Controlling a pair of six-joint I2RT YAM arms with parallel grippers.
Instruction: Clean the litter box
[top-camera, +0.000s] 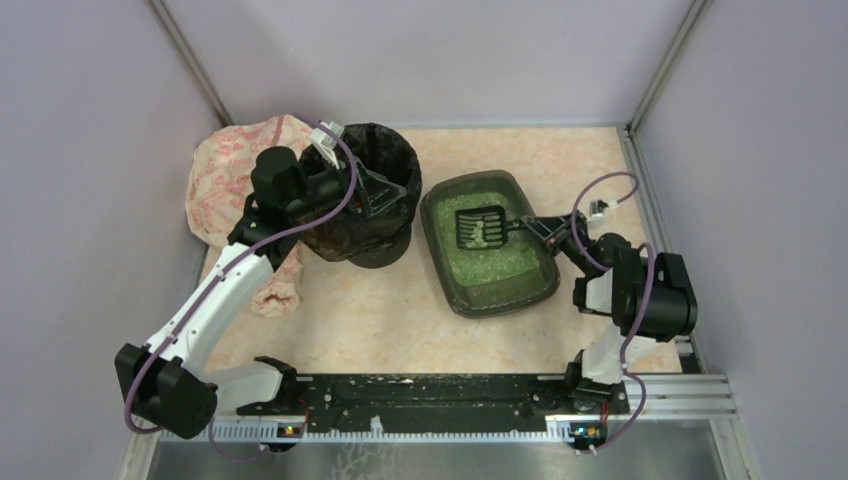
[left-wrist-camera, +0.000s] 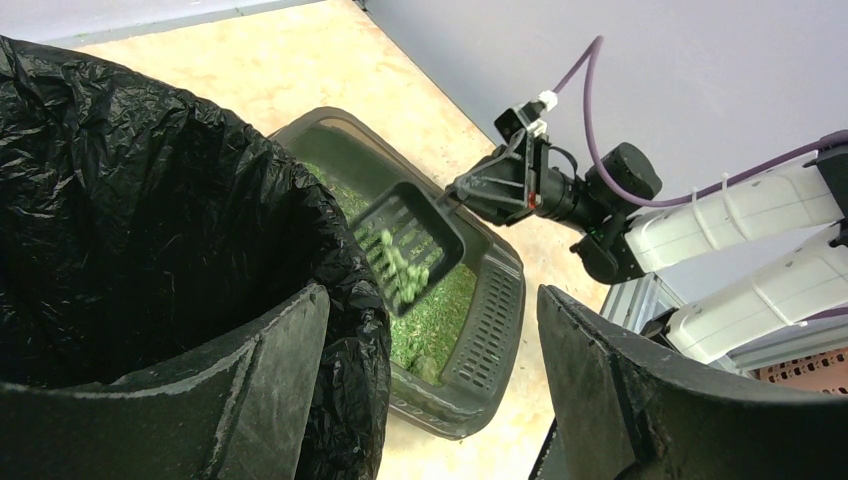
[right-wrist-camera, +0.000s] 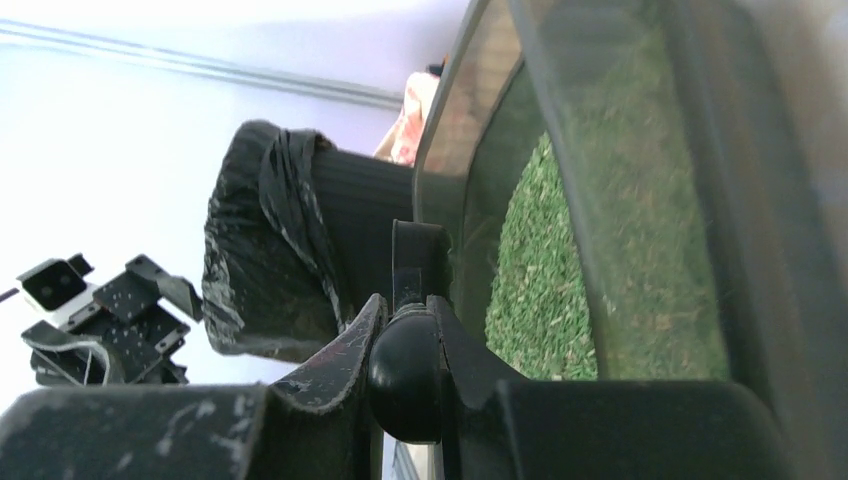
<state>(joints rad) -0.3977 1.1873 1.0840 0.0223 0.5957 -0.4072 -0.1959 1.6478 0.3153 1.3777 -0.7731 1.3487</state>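
The litter box lies right of centre, holding green litter. A black slotted scoop hovers over its far half, carrying pale green clumps. My right gripper is shut on the scoop's handle; the right wrist view shows the handle's round end pinched at the right gripper, beside the litter box wall. My left gripper stands open above the mouth of the black-bagged bin. In the left wrist view the left gripper frames the scoop and litter box.
A pink patterned cloth bag slumps behind and left of the bin. The bin's black bag stands close to the litter box's left side. Walls enclose the table on three sides; a black rail runs along the near edge.
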